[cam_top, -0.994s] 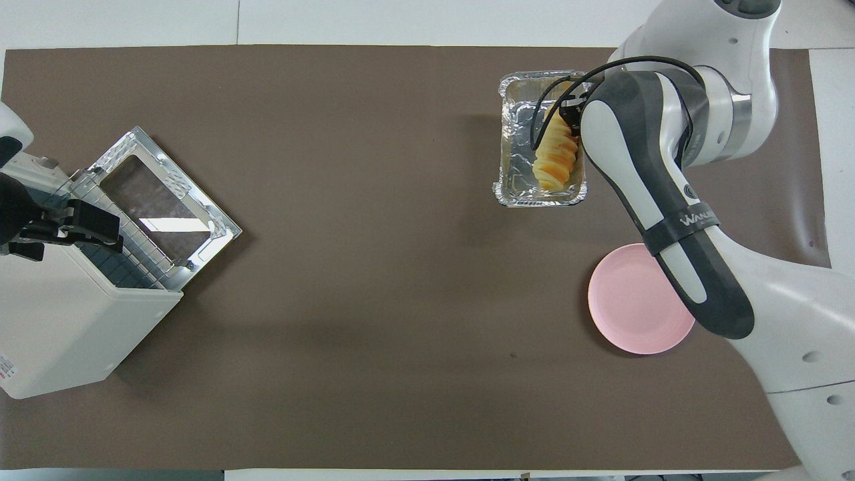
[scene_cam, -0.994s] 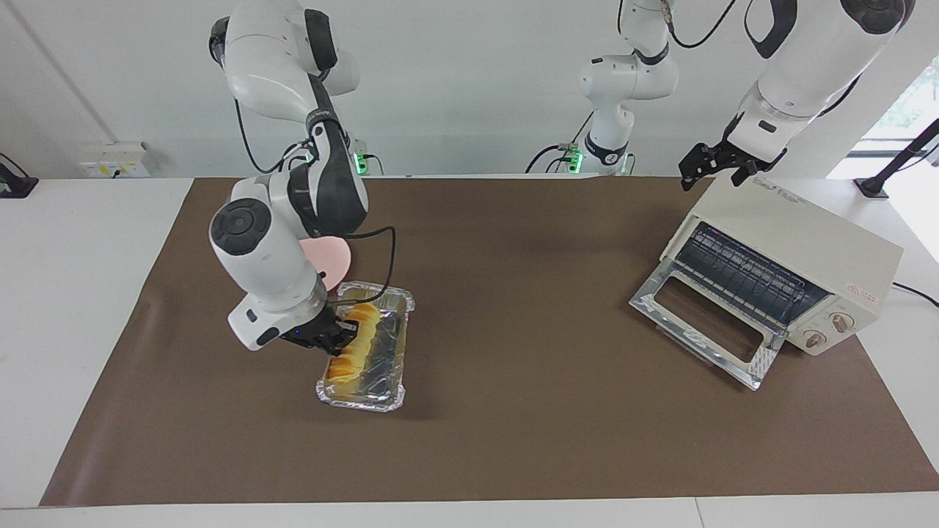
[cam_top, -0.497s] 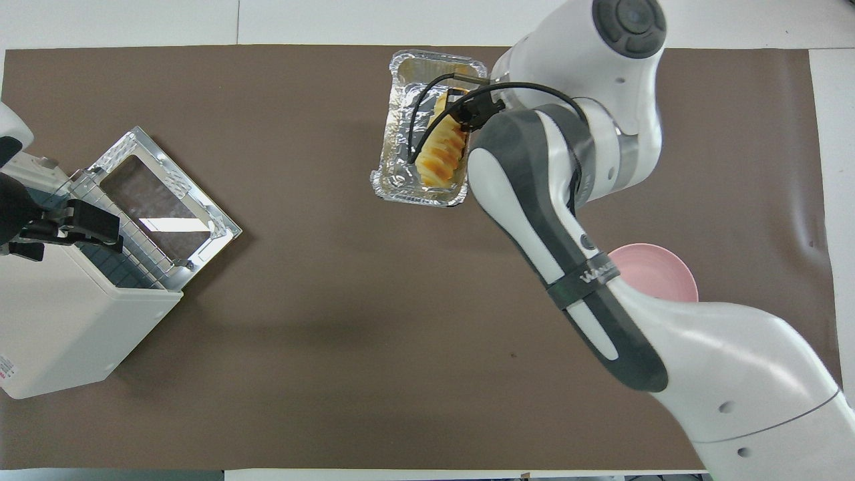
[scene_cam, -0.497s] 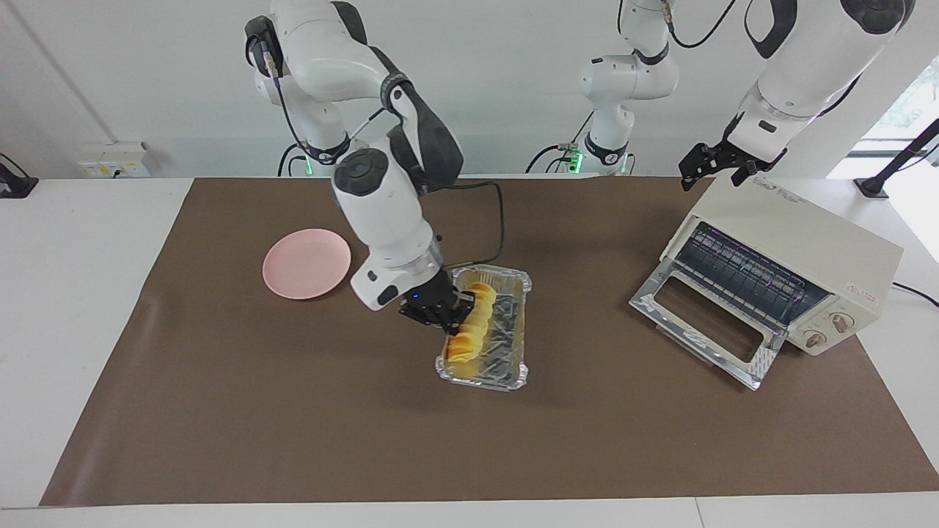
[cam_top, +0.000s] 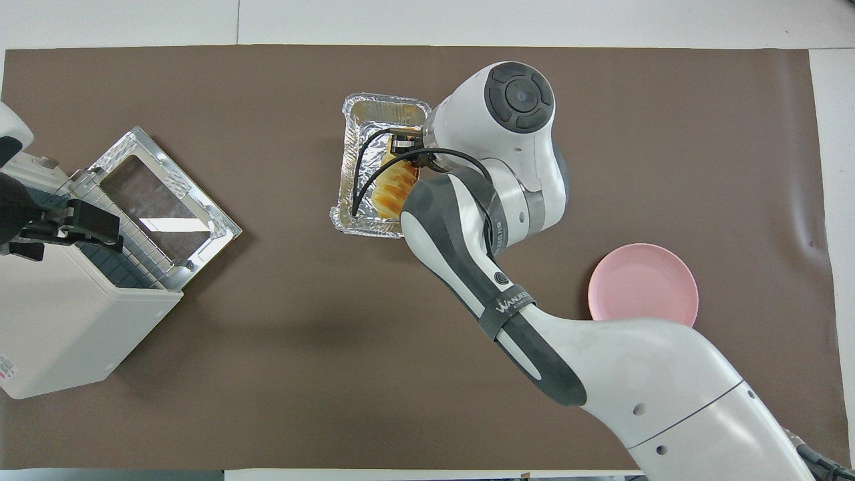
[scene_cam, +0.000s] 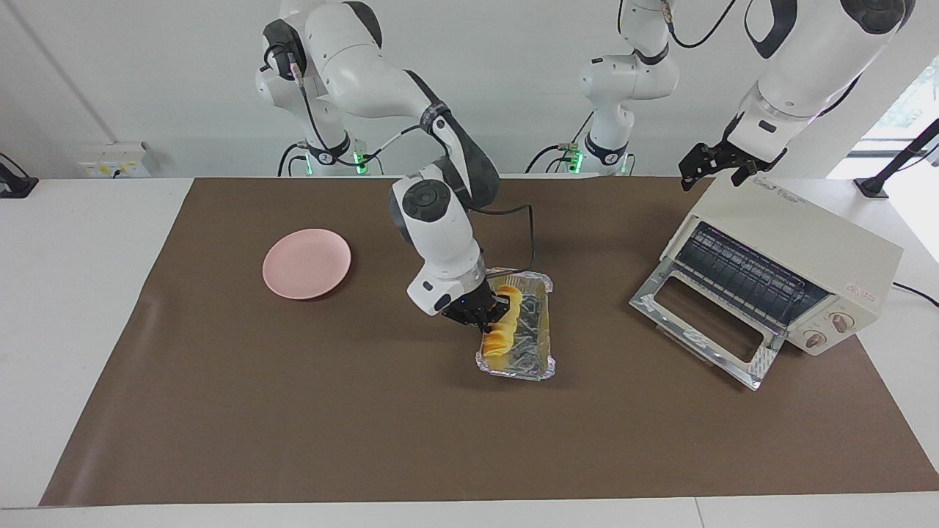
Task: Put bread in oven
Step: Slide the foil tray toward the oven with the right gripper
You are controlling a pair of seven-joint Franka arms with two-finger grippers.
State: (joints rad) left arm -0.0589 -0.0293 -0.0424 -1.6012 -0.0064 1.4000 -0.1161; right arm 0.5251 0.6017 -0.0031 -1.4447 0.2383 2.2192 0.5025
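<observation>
In the middle of the facing view, the right gripper [scene_cam: 490,315] is clenched on the rim of a foil tray [scene_cam: 538,350], in which the bread sits. At the right of that frame the oven [scene_cam: 792,242] stands with its door dropped open. Above its top, at upper right, the left gripper [scene_cam: 715,163] waits, its fingers spread. A pink plate [scene_cam: 306,262] lies at centre left.

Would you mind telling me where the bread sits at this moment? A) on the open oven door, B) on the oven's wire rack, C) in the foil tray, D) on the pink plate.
C: the bread lies inside the foil tray, with the right gripper at it, while the pink plate and the oven hold none.
</observation>
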